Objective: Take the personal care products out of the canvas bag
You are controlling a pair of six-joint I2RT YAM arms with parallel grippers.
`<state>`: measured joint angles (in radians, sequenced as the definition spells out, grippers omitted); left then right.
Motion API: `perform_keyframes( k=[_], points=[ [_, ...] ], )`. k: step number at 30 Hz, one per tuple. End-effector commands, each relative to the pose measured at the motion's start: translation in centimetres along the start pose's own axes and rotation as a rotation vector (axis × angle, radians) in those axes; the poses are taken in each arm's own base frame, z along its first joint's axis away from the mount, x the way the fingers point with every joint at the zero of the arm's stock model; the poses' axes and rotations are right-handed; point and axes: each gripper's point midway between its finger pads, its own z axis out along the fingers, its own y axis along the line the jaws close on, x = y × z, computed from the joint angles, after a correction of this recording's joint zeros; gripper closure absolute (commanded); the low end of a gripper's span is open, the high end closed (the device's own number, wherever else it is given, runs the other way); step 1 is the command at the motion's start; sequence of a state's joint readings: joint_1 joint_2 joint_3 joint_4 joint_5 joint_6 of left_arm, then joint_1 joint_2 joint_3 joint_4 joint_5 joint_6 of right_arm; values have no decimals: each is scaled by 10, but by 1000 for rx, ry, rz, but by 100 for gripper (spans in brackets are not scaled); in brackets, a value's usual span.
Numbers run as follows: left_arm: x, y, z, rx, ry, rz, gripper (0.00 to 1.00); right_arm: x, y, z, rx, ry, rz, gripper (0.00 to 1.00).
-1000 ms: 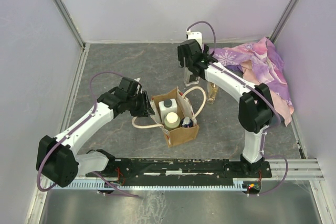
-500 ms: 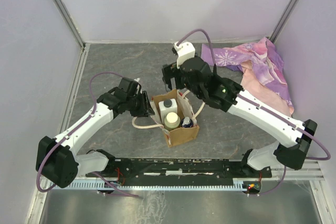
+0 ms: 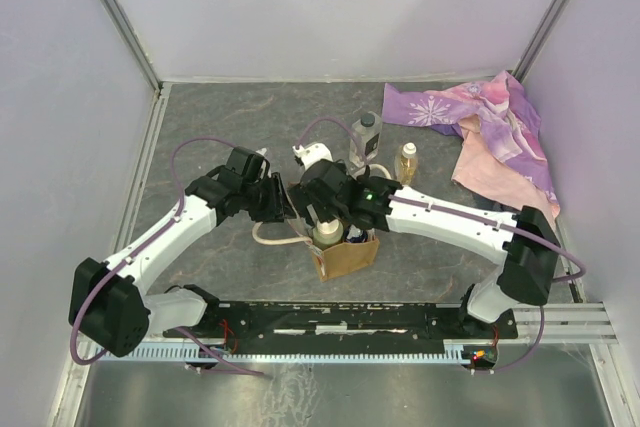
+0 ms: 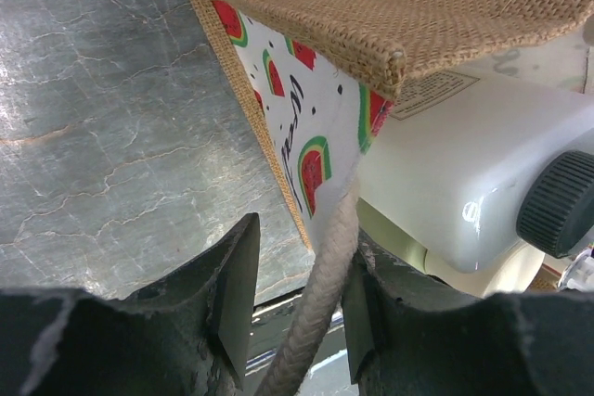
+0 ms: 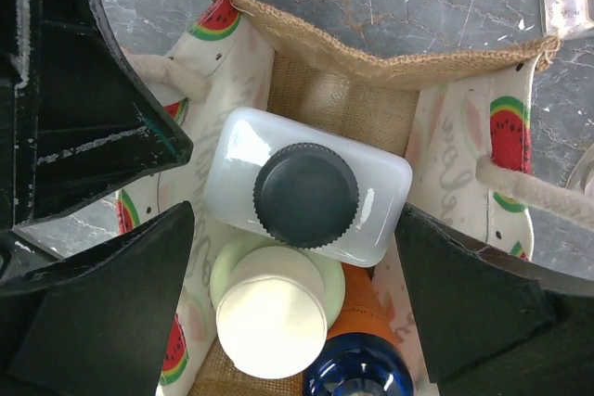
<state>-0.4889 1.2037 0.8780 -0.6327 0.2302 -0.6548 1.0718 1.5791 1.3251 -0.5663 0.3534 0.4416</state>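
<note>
The canvas bag [image 3: 347, 257] stands open between the arms, its watermelon panel [image 4: 302, 127] close to my left gripper [image 4: 302, 294]. That gripper [image 3: 283, 203] is shut on the bag's cream rope handle [image 4: 327, 257]. My right gripper [image 5: 295, 229] hangs open straight over the bag's mouth [image 5: 371, 62], one finger on each side of the bottles. Inside are a white boxy dark-capped bottle [image 5: 306, 197], a cream-capped round one [image 5: 274, 322] and an orange blue-topped one [image 5: 357, 373]. Two products stand on the table behind the bag: a clear dark-capped bottle [image 3: 365, 137] and a slim yellowish one [image 3: 405, 162].
A purple-pink floral cloth [image 3: 490, 127] lies crumpled in the back right corner. The bag's other rope handle [image 3: 378, 187] loops out toward the two standing bottles. Pale walls close in the table at the back and on both sides.
My right arm has swung from the back of the table, leaving the clear dark-capped bottle standing there, and has come over the bag's mouth. The left arm and the bag have not moved.
</note>
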Motion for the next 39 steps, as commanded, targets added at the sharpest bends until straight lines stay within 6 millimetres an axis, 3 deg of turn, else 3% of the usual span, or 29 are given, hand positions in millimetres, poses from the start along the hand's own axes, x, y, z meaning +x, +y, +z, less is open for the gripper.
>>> perform_keyframes(
  k=[1,7,12,15,19,26,30,36,39],
  points=[
    [-9,-13,-5,47,-24,-13,97,-8,6,0,15,-37,47,4],
    [-6,-12,-2,50,-12,-14,97,8,3,20,76,-6,40,5],
    [-8,-13,-3,54,-16,-11,97,6,4,28,96,-14,40,15],
    [-8,-13,-4,49,-16,-1,97,-14,1,15,113,-66,46,23],
    [-8,-11,-4,39,-17,3,97,-62,-10,-24,130,-212,60,27],
    [-3,-13,3,64,1,-16,97,-143,-31,-83,178,-410,53,28],
    [-4,-12,0,58,-8,-11,97,-185,-55,-110,217,-506,93,27],
    [0,-8,-1,48,-5,-8,97,-219,-102,-126,297,-588,166,28],
    [1,-8,1,52,-2,-13,97,-227,-128,-118,322,-607,212,28]
  ],
)
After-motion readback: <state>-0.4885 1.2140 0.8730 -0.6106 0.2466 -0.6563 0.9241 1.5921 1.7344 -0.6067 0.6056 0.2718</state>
